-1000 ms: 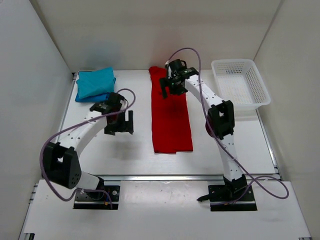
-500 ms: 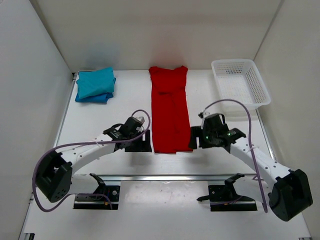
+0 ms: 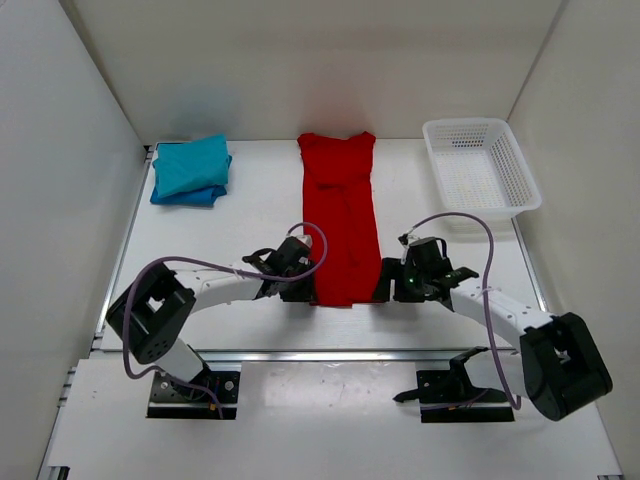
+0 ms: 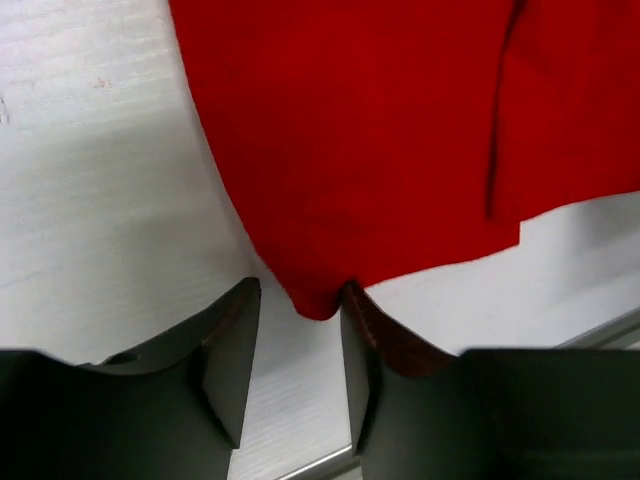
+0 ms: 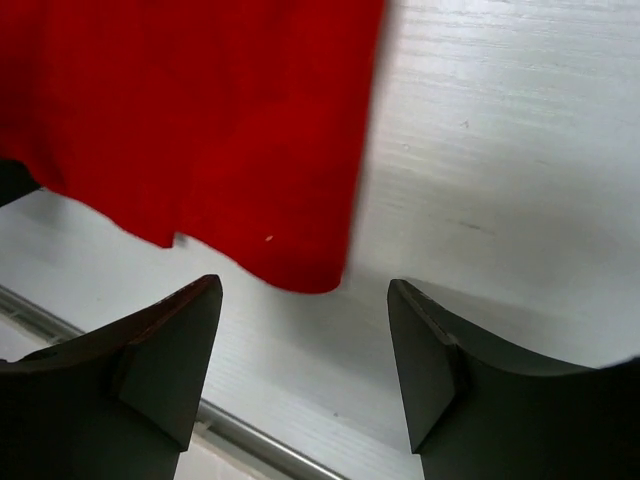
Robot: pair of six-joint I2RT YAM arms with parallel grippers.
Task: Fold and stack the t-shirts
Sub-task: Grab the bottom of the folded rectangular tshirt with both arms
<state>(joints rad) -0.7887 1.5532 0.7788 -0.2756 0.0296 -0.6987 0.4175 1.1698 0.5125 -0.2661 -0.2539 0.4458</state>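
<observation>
The left fingers [image 4: 228, 350] stand open with a narrow gap, and the near left corner of the red t-shirt [image 4: 380, 150] pokes into that gap. One finger touches the hem while the other stands just clear of it. The right fingers [image 5: 170, 350] are spread much wider and straddle the near right corner, which sits between the tips without touching either. Both pairs lie low over the white bench [image 4: 100, 200], close to its near edge.

The shirt is thin, soft cloth, light and limp. It will probably sag and drag on the bench when lifted, and a shallow pinch may catch only the top layer. The two hem corners look like the right places to hold, each pinched deep enough to trap every layer, so the strip lifts evenly.

The shirt is already folded lengthwise into a narrow strip. Its long axis runs straight away from the arms, with the hem at the near end and the neckline at the far end. It lies flat along the middle of the bench.

At the far left sits a folded teal shirt [image 3: 190, 165], with a blue shirt [image 3: 188, 198] showing under its near edge. A white mesh basket [image 3: 467, 122] stands at the far right, well apart.
</observation>
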